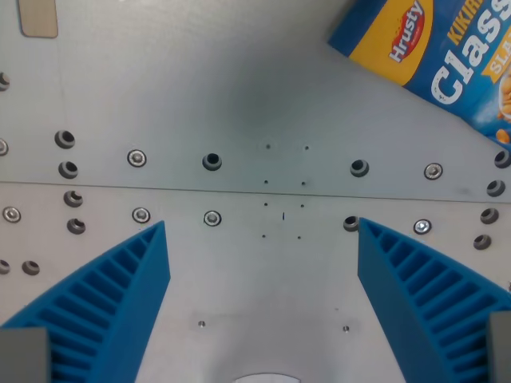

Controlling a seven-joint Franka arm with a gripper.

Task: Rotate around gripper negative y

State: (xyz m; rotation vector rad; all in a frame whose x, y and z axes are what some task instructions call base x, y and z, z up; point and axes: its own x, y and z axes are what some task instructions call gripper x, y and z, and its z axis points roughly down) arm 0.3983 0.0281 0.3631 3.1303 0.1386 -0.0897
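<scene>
My gripper (262, 227) looks straight down at a grey metal table (239, 96). Its two blue ribbed fingers (120, 295) stand wide apart at the lower left and lower right of the wrist view, with nothing between them. A blue and yellow snack box (443, 52) lies flat at the wrist view's upper right, well beyond the fingertips and cut off by the frame edge.
Rows of bolt holes and screw heads (211, 162) run across the table, with a seam (239, 191) between two plates running among them. A small beige tab (38, 20) sits at the upper left.
</scene>
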